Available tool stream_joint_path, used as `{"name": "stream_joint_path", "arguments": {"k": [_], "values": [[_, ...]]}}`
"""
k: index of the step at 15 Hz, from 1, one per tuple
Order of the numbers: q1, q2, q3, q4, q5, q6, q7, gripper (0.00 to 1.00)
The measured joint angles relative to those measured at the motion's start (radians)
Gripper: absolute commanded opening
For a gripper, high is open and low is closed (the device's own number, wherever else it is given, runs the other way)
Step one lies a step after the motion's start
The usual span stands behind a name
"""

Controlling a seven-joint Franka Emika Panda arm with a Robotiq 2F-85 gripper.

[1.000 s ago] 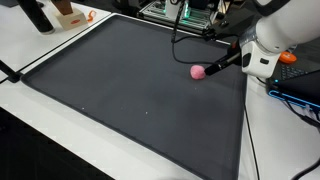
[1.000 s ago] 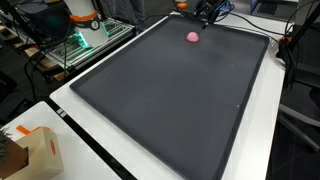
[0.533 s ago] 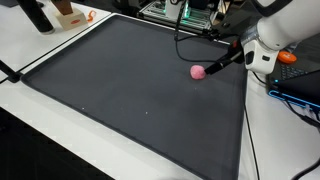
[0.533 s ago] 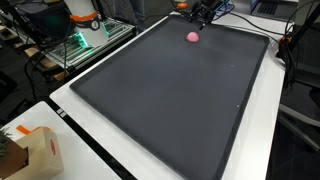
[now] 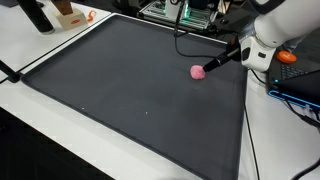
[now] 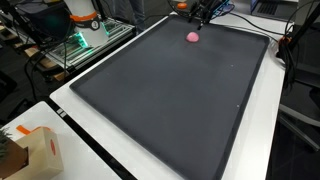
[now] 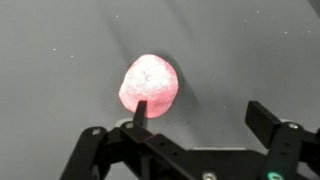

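A small pink ball (image 5: 197,72) lies on the dark grey mat (image 5: 130,90), towards one edge; it also shows in an exterior view (image 6: 192,37) near the mat's far edge (image 6: 170,90). My gripper (image 5: 208,67) hangs just beside and above the ball, open, with nothing between its fingers. In the wrist view the ball (image 7: 150,85) lies near the centre, just ahead of the left fingertip (image 7: 140,108). The right fingertip (image 7: 265,118) stands well apart over bare mat, so the ball lies off to the left of the gripper (image 7: 203,115).
A cardboard box (image 6: 35,150) sits on the white table by the mat's near corner. Electronics with a green light (image 6: 80,40) and cables (image 5: 185,30) stand along the mat's edge. An orange object (image 5: 70,15) and a dark bottle (image 5: 38,15) stand at the far corner.
The arm has shifted slightly, its wrist rising a little, while the fingertips stay by the ball. The ball has not moved.
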Motion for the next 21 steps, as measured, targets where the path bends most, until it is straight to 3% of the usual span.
{"name": "stream_joint_path", "arguments": {"k": [6, 14, 21], "values": [[-0.045, -0.033, -0.002, 0.000, 0.025, 0.000, 0.069, 1.00], [-0.145, -0.118, -0.008, 0.000, 0.172, 0.022, 0.133, 1.00], [-0.156, -0.137, -0.013, 0.003, 0.194, 0.058, 0.154, 1.00]]}}
